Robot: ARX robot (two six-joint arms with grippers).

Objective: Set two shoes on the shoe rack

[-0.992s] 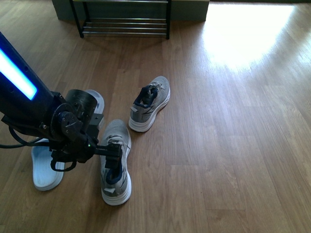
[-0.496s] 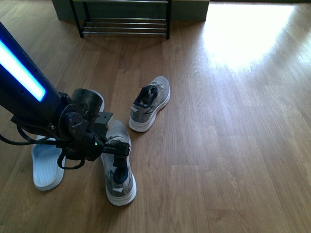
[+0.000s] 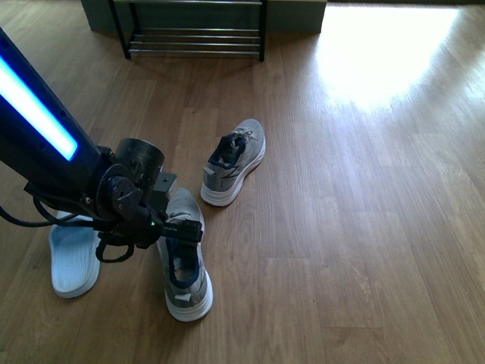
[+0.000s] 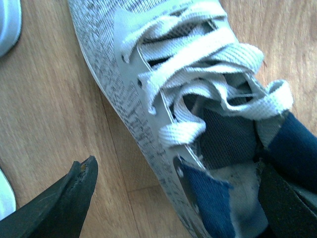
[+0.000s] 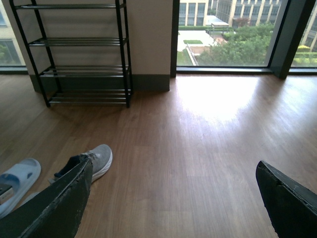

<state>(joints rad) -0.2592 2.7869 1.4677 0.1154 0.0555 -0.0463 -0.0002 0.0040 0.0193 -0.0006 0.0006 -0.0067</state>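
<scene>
While spread wide, not clamped: L gripper (image 3: 189, 229) fingers (image 4: 59, 208) astride near shoe (image 3: 186, 269) at its collar. One finger outside the grey side wall, over floor (image 3: 341, 227); other over the navy-lined opening; wall & collar edge btwn them. Touching or not – can't tell. Beyond fingertips, apart: far shoe (image 3: 235, 161), upright on its sole. Just beside, outer-finger side: pale blue slipper (image 3: 72, 262). Well ahead of fingertips: shoe rack (image 3: 193, 34), both shoes off it, on floor. R gripper (image 5: 173, 166) fingers (image 5: 287, 203) wide too, only bare floor btwn, far shoe near one finger.
</scene>
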